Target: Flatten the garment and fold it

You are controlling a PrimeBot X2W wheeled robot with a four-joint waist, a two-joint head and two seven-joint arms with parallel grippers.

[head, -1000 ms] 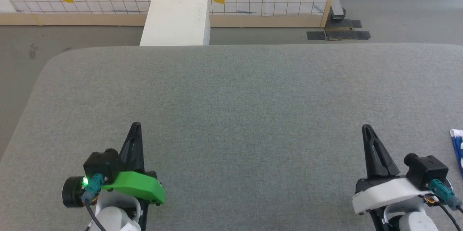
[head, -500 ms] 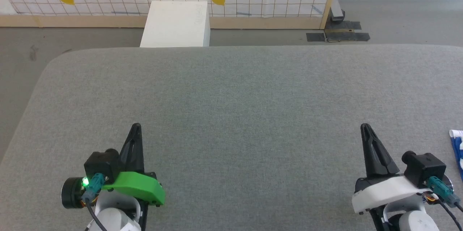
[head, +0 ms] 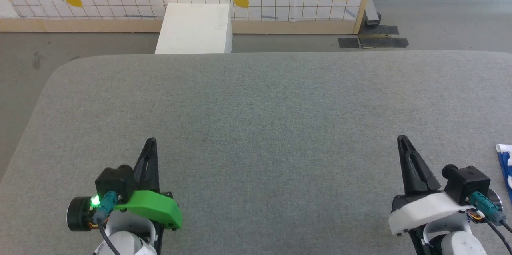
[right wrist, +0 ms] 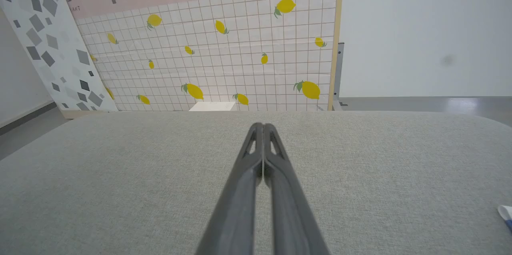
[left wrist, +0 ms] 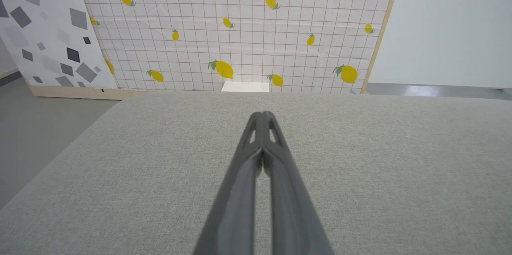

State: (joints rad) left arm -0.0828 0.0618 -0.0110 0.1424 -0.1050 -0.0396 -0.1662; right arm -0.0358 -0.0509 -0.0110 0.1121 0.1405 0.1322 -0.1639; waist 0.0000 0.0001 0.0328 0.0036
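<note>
Seemingly poised for a start, the left gripper (head: 151,143) at seven o'clock and the right gripper (head: 401,140) at five o'clock pointed toward twelve over the grey padded table (head: 256,99). Each had its dark fingers pressed together, holding nothing. A blue-and-white edge of the garment (head: 505,165) lay on the table at four o'clock, near the right gripper. That arm looked best placed to draw it to the centre for flattening.
</note>
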